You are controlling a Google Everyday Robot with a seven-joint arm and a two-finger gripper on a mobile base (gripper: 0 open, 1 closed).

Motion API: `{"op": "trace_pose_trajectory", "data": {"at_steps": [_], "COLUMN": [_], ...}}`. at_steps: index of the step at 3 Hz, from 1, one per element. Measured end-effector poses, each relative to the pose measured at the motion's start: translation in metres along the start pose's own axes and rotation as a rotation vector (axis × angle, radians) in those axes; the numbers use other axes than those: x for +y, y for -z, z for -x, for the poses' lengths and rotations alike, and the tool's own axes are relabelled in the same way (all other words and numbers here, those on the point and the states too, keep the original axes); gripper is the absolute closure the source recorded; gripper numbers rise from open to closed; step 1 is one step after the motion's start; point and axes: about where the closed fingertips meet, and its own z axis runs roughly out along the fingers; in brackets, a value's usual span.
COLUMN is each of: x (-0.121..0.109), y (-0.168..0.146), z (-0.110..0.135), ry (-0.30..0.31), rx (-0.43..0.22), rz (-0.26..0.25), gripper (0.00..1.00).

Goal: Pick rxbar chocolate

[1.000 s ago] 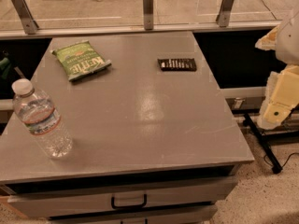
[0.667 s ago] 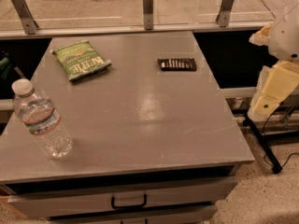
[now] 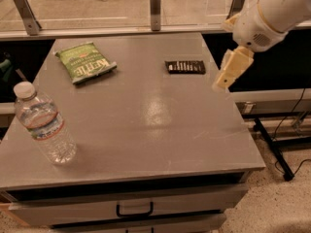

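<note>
The rxbar chocolate [image 3: 184, 66] is a small flat dark bar with a row of white lettering. It lies on the grey table top [image 3: 146, 130] at the back right. My gripper [image 3: 229, 74] hangs from the white arm at the upper right. It sits above the table's right edge, just right of the bar and a little nearer the front. It holds nothing that I can see and does not touch the bar.
A green Kettle chip bag [image 3: 86, 62] lies at the back left. A clear water bottle [image 3: 44, 125] stands upright at the front left. Drawers with a black handle [image 3: 134, 210] sit under the top. Metal posts [image 3: 155, 8] line the back; cables [image 3: 286, 130] lie on the floor at the right.
My arm and gripper have moved left from beside the table to over its right edge, closer to the bar. The bar, bag and bottle have not moved.
</note>
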Motion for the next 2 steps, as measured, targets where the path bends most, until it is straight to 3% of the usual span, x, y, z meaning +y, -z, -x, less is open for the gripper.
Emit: {"op": "trace_pose_trajectory", "data": {"at_steps": [1, 2], "x": [-0.044, -0.075], "y": [-0.059, -0.114], "z": [0.017, 0.017], "ry": [-0.021, -0.095], "rx": [-0.068, -0.093], "rz": [-0.014, 0.017], "gripper": [0.0, 0.0]}}
